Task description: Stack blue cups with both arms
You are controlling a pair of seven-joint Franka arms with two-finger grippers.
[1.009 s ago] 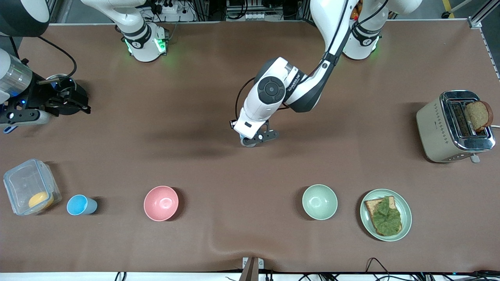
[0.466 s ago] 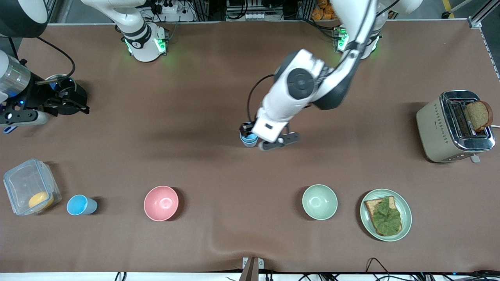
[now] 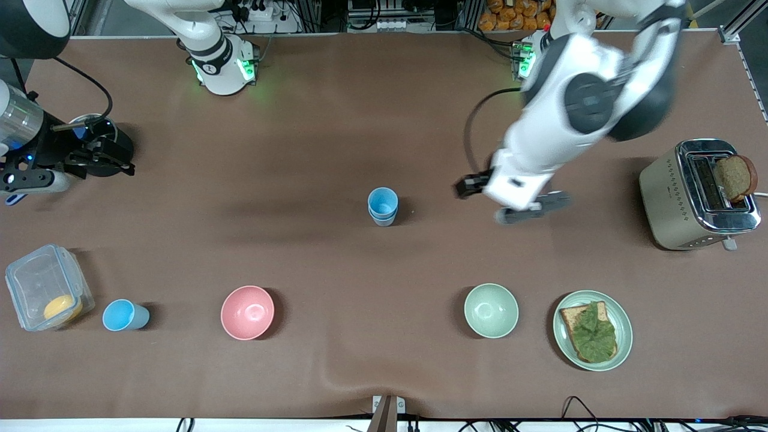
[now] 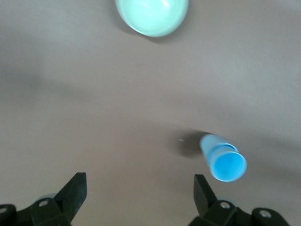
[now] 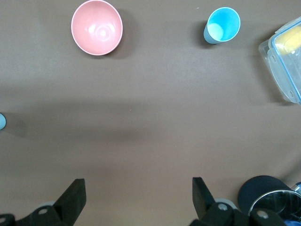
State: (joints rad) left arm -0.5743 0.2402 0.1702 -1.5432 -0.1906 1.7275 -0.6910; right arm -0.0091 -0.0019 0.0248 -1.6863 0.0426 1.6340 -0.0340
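The left gripper (image 3: 501,199) is hanging with its jaws spread wide and nothing between them, over bare table (image 3: 336,120) at about three o'clock from the stacked pair of blue cups (image 3: 383,205) in the front view. That pair is standing upright mid-table, one cup nested in the other, well apart from the fingers. The right gripper (image 3: 111,157) is waiting at the right arm's end of the table, jaws likewise released and empty.

One single blue cup (image 3: 125,315) is standing apart, just beside the clear lidded container (image 3: 47,294) and near the pink bowl (image 3: 247,312). In the front view it is lying at roughly six o'clock from the right gripper and far off toward eight o'clock from the left one, so the right arm is looking much the nearer for fetching it. Its long axis is standing vertical, mouth up, which is calling for a grasp from above or across the rim.

The right wrist view is showing straight down into the single blue cup (image 5: 222,24), confirming that it is empty. The left wrist view is showing the stacked pair of blue cups (image 4: 223,160) with the step between the two rims, and the pale green bowl (image 4: 151,14).
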